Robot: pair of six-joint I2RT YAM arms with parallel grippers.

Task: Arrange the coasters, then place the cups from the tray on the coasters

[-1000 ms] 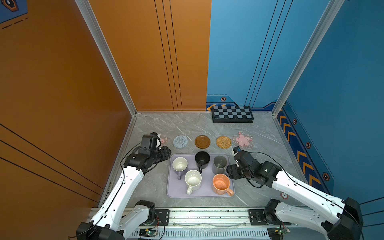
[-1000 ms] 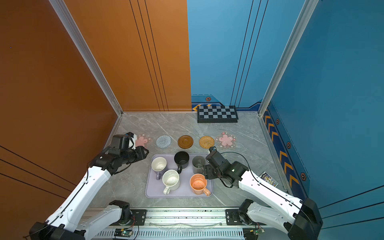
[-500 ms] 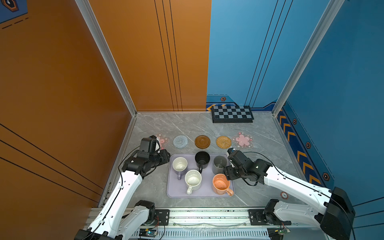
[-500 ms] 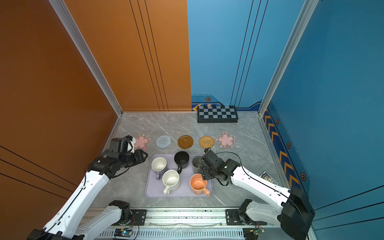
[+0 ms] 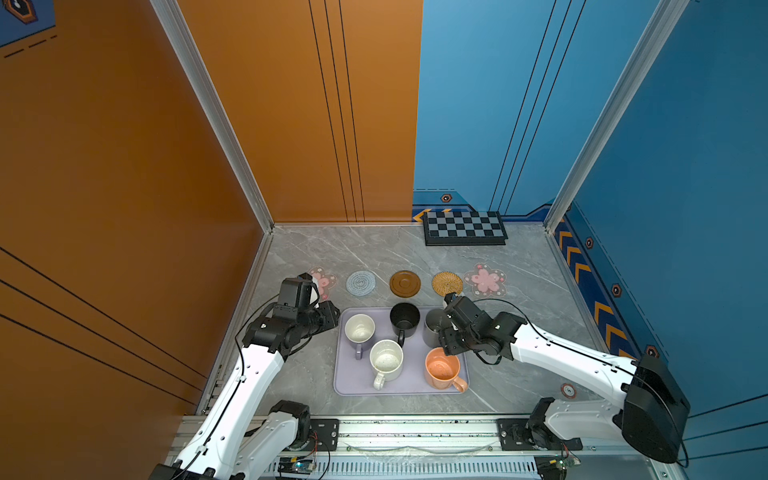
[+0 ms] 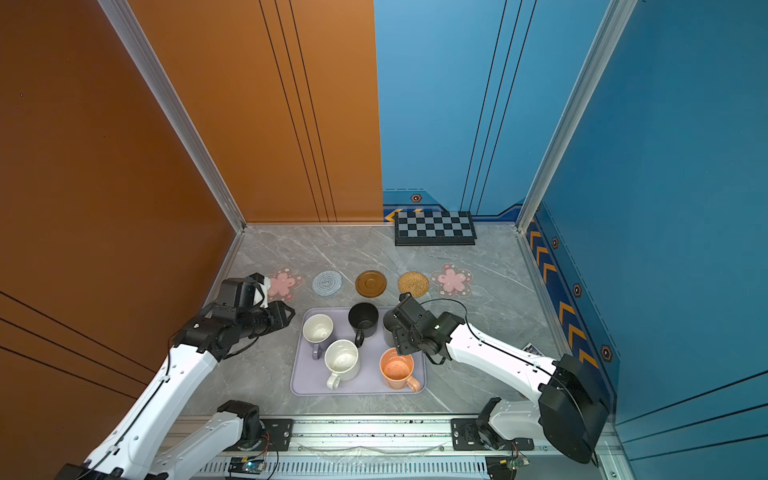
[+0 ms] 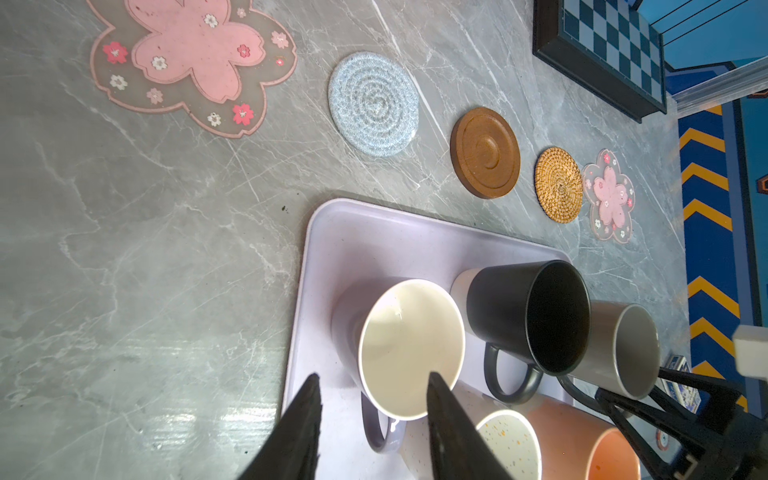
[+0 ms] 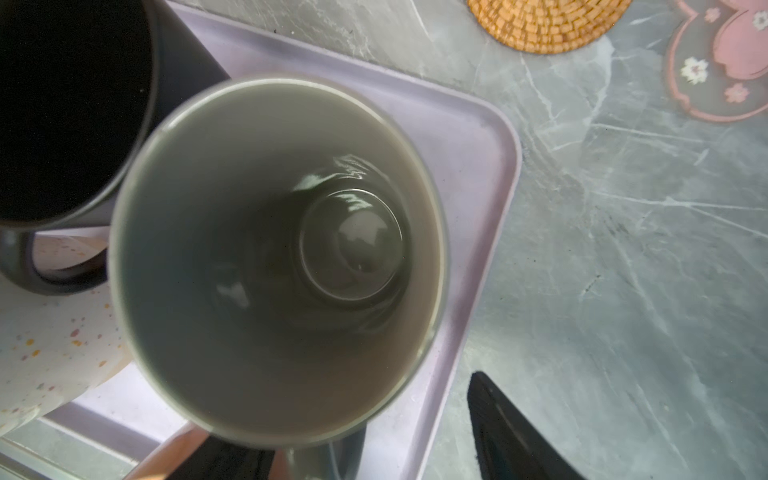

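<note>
Right jaws open at the grey mug [image 8: 274, 257]; centre on its handle before closing (left jaws open, empty); lift clear vertically.

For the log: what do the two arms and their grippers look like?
The left arm and right arm have white link shells with black joints, wrists and base housings. Thin black cables loop beside the elbows. The left gripper and right gripper have black, tapered, pointed fingers. No markings are legible.
</note>
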